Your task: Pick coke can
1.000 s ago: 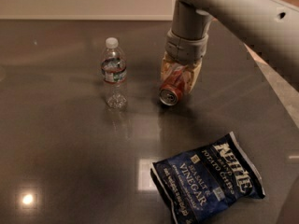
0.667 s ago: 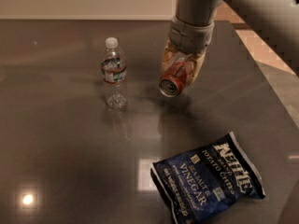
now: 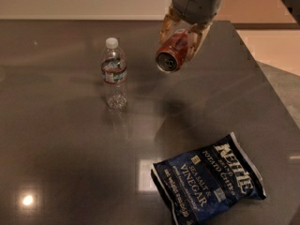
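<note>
The coke can is a small red can with a silver end that faces me. It hangs tilted in the air above the dark table, at the upper middle of the camera view. My gripper comes down from the top and is shut on the can, with a pale finger on each side of it. The can's shadow falls on the table below it.
A clear plastic water bottle with a white cap stands upright left of the can. A dark blue Kettle chips bag lies flat at the front right. The table's right edge runs diagonally at the far right, with floor beyond.
The gripper has risen with the coke can in it, lifting the can off the table and up toward the top of the view. The bottle and chips bag have not moved.
</note>
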Motion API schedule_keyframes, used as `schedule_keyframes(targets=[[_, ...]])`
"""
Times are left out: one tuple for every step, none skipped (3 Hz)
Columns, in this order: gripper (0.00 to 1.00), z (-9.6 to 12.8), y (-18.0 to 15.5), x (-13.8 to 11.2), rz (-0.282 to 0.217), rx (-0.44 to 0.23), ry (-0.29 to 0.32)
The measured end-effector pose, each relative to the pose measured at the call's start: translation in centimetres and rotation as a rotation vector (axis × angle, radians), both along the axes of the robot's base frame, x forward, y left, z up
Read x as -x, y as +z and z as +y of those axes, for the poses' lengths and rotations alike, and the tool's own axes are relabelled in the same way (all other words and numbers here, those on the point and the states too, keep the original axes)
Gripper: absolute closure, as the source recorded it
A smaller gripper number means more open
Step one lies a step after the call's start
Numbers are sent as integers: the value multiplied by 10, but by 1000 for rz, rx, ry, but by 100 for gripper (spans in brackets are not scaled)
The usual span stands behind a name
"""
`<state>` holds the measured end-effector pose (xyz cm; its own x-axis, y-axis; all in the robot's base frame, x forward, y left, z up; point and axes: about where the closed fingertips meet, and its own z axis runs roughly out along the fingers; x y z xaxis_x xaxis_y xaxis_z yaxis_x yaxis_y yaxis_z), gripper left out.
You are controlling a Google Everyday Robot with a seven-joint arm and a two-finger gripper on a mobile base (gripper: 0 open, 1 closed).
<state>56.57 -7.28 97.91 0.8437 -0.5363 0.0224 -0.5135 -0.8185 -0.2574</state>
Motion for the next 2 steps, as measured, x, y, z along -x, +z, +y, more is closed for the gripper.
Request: schedule_keyframes(targets=[[100,3,20,0,-39,-16,27],[100,9,22,-9,-74,-37,23]])
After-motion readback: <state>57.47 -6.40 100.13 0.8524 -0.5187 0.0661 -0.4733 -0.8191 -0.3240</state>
